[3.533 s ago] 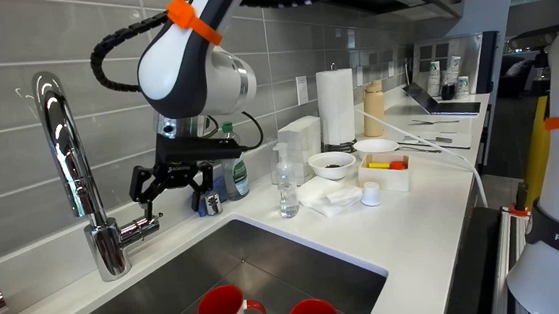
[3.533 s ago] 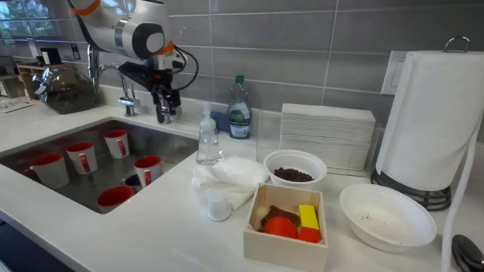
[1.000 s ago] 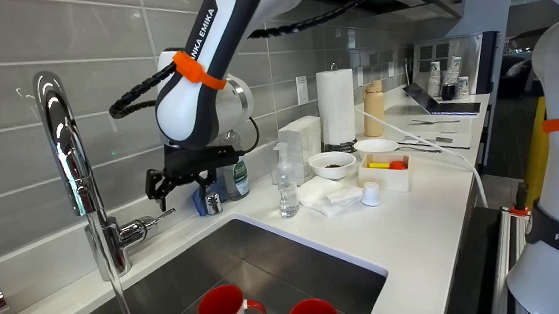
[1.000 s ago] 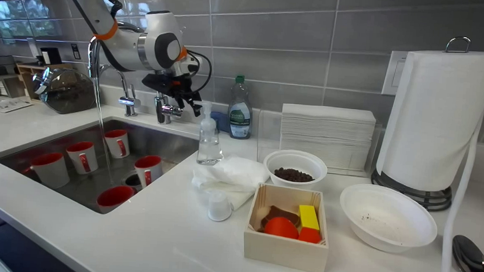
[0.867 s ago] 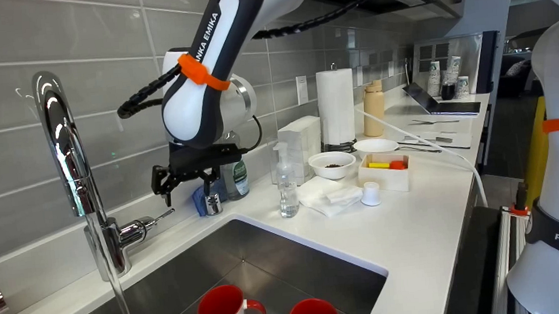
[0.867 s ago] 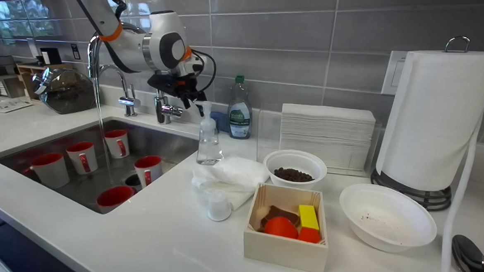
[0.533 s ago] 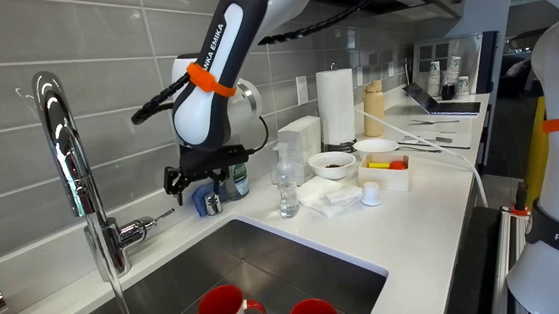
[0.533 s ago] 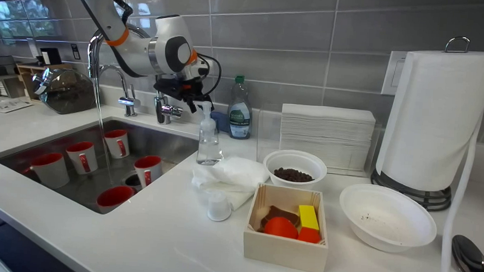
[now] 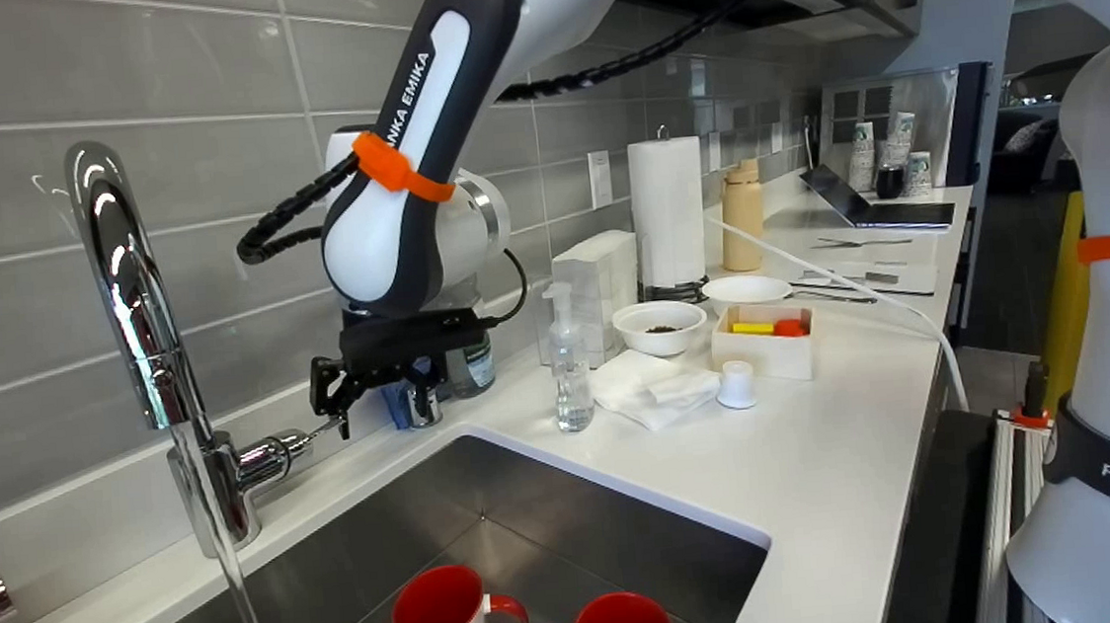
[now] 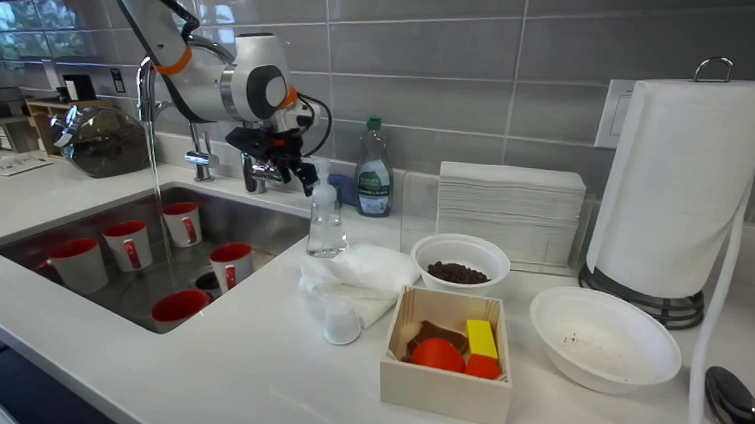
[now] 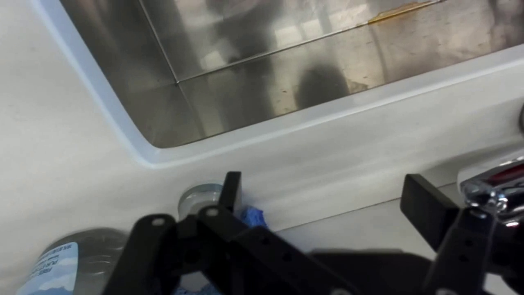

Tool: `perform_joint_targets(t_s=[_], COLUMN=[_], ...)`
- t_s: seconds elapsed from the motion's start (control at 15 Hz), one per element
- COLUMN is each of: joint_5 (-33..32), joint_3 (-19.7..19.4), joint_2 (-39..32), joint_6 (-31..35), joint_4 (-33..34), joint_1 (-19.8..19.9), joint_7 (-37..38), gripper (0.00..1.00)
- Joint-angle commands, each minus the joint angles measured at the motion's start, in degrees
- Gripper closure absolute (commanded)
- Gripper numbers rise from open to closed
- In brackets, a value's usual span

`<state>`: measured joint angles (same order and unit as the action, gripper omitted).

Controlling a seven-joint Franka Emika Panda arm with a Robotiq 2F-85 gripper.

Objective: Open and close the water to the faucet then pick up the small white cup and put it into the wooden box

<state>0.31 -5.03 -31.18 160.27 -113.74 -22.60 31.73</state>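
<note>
The hand [image 11: 323, 190] has dropped closer to the running faucet [image 9: 140, 314], spread wide and holding nothing.

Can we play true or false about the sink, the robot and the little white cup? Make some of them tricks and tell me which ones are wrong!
1. Water is pouring from the faucet into the sink. True.
2. Only green plates are in the sink. False: mugs with red insides are there.
3. The small white cup is outside the wooden box. True.
4. The wooden box has nothing in it. False: a yellow block and red pieces are inside.
5. The end effector is open. True.
6. The end effector is holding a mug. False: it grips nothing.
</note>
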Motion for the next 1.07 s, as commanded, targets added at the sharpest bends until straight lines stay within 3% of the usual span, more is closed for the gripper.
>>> perform_joint_targets(t_s=[0.0, 0.6, 1.0], joint_5=[3.54, 11.83, 7.11], joint_3=[4.13, 12.54, 8.73], joint_2=[0.77, 1.86, 6.18], joint_6=[-2.91, -11.14, -14.56], joint_4=[1.14, 2.58, 0.24], joint_1=[3.10, 8.72, 5.53], joint_7=[-1.83, -6.95, -2.75], gripper=[0.00, 0.00, 0.00])
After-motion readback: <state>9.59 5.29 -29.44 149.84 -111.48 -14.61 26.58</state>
